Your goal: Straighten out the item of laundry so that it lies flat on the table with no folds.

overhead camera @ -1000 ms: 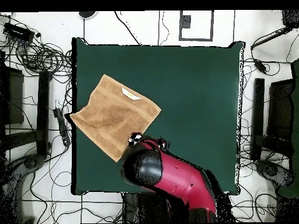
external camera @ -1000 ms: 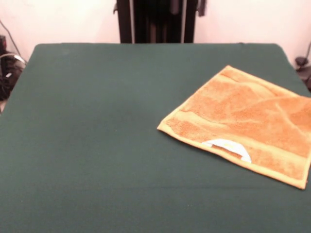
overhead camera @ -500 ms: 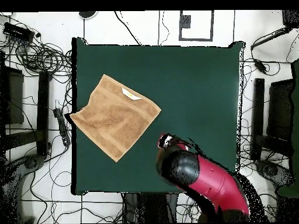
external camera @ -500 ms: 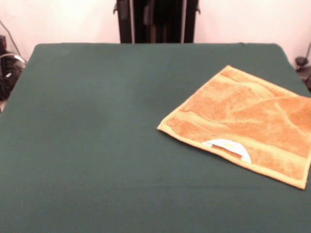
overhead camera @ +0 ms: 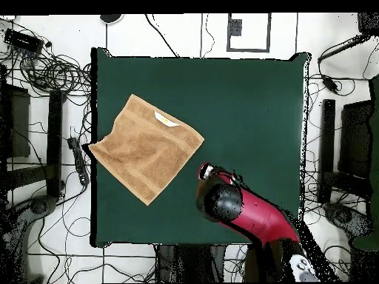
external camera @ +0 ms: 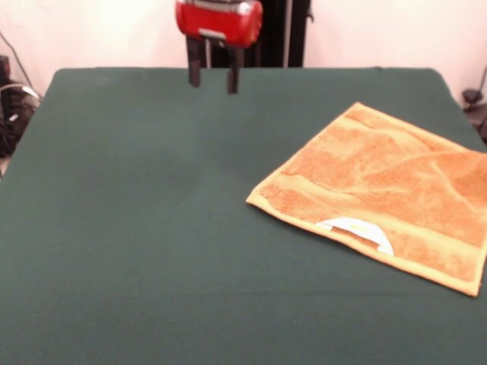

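Observation:
The orange-tan towel [external camera: 384,186] lies spread on the right part of the dark green table [external camera: 137,213], with shallow wrinkles and its white label [external camera: 356,227] at the near hem. In the overhead view the towel [overhead camera: 146,148] is at the table's [overhead camera: 252,111] left side, one corner reaching the left edge. My gripper [external camera: 213,86] hangs open and empty above the far middle of the table, well left of the towel. From overhead the gripper [overhead camera: 210,174] is just right of the towel's right corner, apart from it, with the red arm [overhead camera: 252,218] behind.
The black pedestal [external camera: 262,30] stands behind the table's far edge. Cables [overhead camera: 52,70] and dark stands [overhead camera: 329,148] lie on the floor around the table. Bare green cloth [external camera: 122,251] fills the left and near parts.
The arm swung away from the towel's corner toward the table's middle. The gripper has come down into the front view from the top edge. The towel has not moved.

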Controlling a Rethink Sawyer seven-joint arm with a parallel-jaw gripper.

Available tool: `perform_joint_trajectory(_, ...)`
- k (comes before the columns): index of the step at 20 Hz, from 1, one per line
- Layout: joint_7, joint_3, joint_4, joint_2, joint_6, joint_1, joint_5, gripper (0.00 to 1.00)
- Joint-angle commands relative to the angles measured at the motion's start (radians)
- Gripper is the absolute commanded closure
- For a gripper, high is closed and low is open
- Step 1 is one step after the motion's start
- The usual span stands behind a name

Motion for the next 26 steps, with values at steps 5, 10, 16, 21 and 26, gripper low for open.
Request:
perform_joint_trajectory(5,0.148,0.141,-0.027,0.047,0.059,0.071,0.012,0.00)
perform_joint_trajectory(10,0.113,0.124,-0.046,-0.011,0.155,0.071,0.005,0.00)
perform_joint_trajectory(16,0.073,0.131,-0.115,-0.040,0.273,0.050,0.001,0.00)
perform_joint_trajectory(21,0.091,0.112,-0.211,-0.007,0.365,0.068,0.003,0.00)
perform_joint_trajectory(26,0.141,0.111,-0.218,0.105,0.273,0.096,0.003,0.00)
